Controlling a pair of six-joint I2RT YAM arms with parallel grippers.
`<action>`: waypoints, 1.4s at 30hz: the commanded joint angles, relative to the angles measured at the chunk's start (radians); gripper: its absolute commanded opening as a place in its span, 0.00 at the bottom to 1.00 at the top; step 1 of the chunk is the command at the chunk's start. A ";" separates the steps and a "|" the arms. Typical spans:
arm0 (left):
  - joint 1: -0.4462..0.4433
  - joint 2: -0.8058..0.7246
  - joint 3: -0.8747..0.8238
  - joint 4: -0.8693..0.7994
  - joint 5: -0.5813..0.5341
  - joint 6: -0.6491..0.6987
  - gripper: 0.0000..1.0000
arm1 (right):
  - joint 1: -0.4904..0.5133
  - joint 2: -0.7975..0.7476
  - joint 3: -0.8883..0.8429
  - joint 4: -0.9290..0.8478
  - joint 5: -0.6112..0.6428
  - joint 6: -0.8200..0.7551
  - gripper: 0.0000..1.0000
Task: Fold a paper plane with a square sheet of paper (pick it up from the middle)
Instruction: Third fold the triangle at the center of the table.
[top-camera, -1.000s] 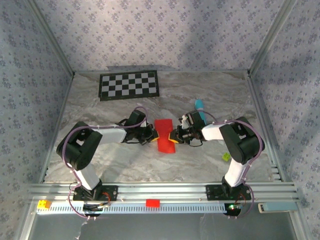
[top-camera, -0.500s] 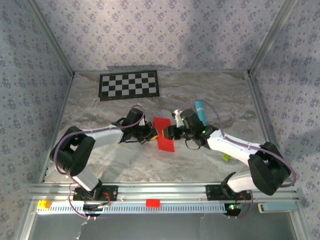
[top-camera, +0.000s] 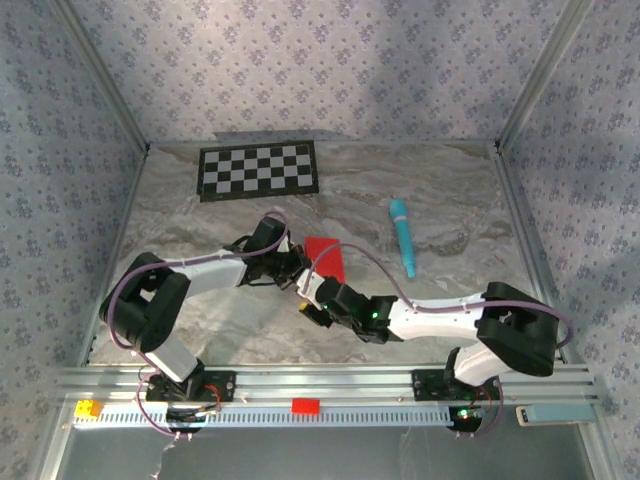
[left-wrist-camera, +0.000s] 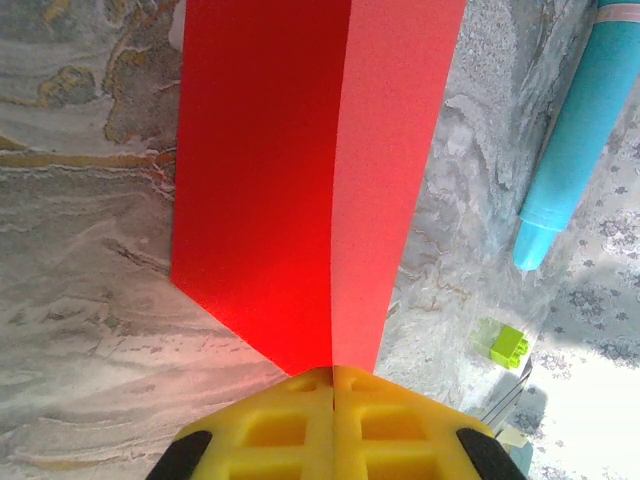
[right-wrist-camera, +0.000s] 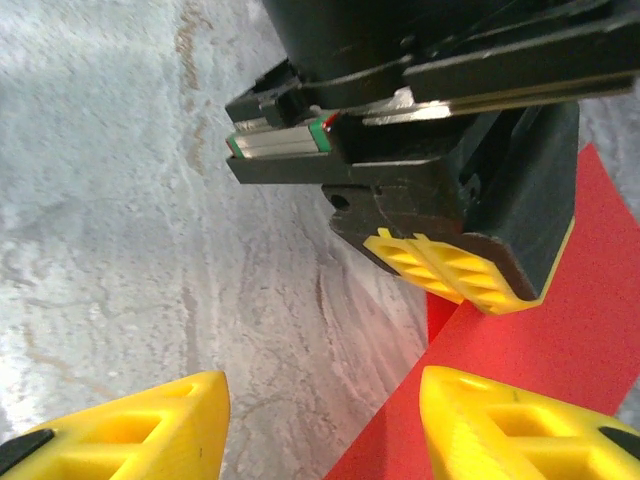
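Thin matte red square sheet of paper (top-camera: 327, 258), creased lengthwise, sits on the marbled table (top-camera: 430, 190) nearer than the checkerboard (top-camera: 260, 171). The left gripper (left-wrist-camera: 333, 375) pinches its edge between ribbed yellow pads (left-wrist-camera: 270, 430). Nearer still, the right gripper (right-wrist-camera: 320, 420) gapes empty.

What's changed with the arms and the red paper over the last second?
The right pincer opened, apparently letting go of the red paper, and swung from the sheet's right edge round to its near side, beside the left pincer. The teal stick is now uncovered. The left pincer stayed shut on the paper, which stayed roughly in place.
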 joint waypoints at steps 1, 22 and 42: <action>-0.001 -0.021 0.019 -0.022 -0.008 -0.011 0.00 | 0.026 0.024 -0.023 0.049 0.158 -0.044 0.54; 0.001 -0.014 0.027 -0.034 -0.009 -0.004 0.00 | 0.029 0.032 -0.059 0.055 0.173 -0.048 0.21; 0.026 -0.080 0.069 -0.222 -0.112 0.081 0.27 | -0.086 -0.022 -0.036 -0.058 -0.063 0.127 0.00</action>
